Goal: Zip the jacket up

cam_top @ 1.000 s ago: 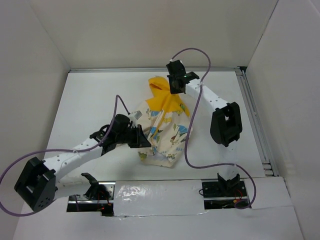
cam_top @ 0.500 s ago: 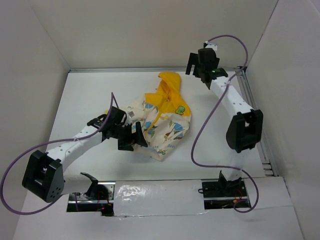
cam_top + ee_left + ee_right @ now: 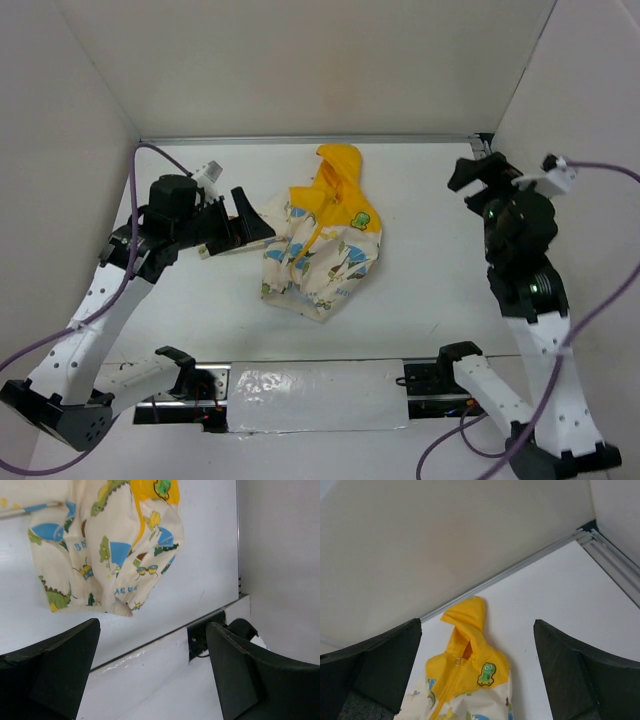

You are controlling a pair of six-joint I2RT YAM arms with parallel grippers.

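Black left fingers (image 3: pixel 55 670): spread wide with nothing between them, raised over the left part of the worktop (image 3: pixel 430 270), apart from the jacket.
Jacket (image 3: pixel 322 250): lies in the middle of the worktop between the two arms; neither arm touches it.
Hood (image 3: pixel 338 165): yellow, points to the far wall; the printed hem (image 3: pixel 112 605) lies toward the near edge.
Zip pull (image 3: pixel 456 661): a small ring at the collar, just under the hood and left of the dinosaur patch (image 3: pixel 487 670).
Front edges: they meet along a yellow strip running down from the ring, with no gap showing in the right wrist view.
Right fingers (image 3: pixel 570 670): wide apart and empty, held high at the right, well apart from the jacket.
Progress: the zip looks drawn up to the collar, so the main work seems done.
Left to do: probably nothing on the jacket itself. The lowest part of the zip by the hem is rumpled, so I cannot tell whether it is fully joined there.
Containers: none shows in any view.
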